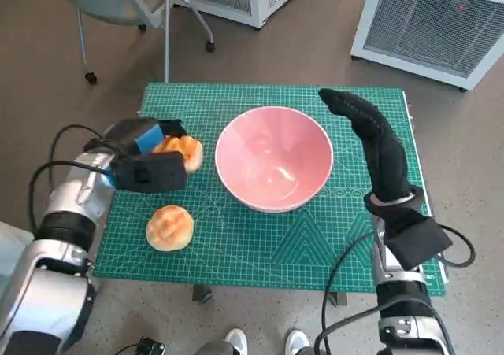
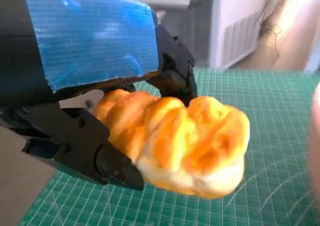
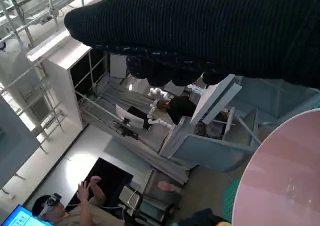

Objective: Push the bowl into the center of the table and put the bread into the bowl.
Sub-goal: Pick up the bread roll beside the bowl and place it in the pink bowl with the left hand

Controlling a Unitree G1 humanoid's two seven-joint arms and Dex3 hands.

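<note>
Bench: covered by a green cutting mat. The pink bowl stands upright near the middle of it.

Left hand: at the left side of the bench, holding one bread. In the left wrist view the black fingers close under and over the bread — it is gripped between them and appears clear of the mat, though I cannot tell how far. This bread is just left of the bowl, apart from its rim.

A second bread lies on the mat at the near left, well apart from the bowl and touched by neither hand.

Right hand: gloved, extended over the far right part of the bench, just right of the bowl's rim. It does not touch the rim. It holds nothing; fingers lie straight and together, not curled.

Right wrist view: glove above the bowl's rim; a person sits beyond.

Surroundings — a chair and white units on the floor at the far side.
</note>
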